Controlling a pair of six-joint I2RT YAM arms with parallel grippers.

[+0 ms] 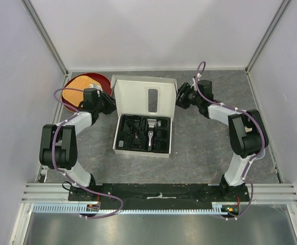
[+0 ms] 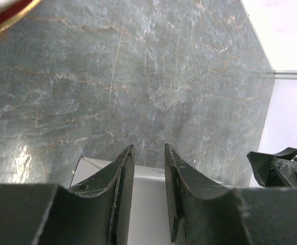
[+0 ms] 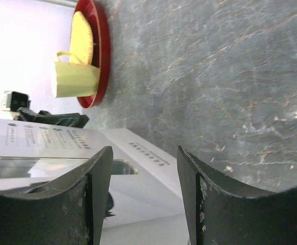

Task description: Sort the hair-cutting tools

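The slim clipper with its silver head lies in the black tray of the open white box, beside several small black comb guards. I cannot make out a brush or cord. My left gripper is at the left edge of the raised lid. Its jaws stand narrowly apart over the lid's white edge. My right gripper is at the lid's right edge. It is wide open over the lid and holds nothing.
A red plate with a tan disc sits at the back left; the right wrist view shows a yellow cup on it. Grey walls enclose the marbled table on three sides.
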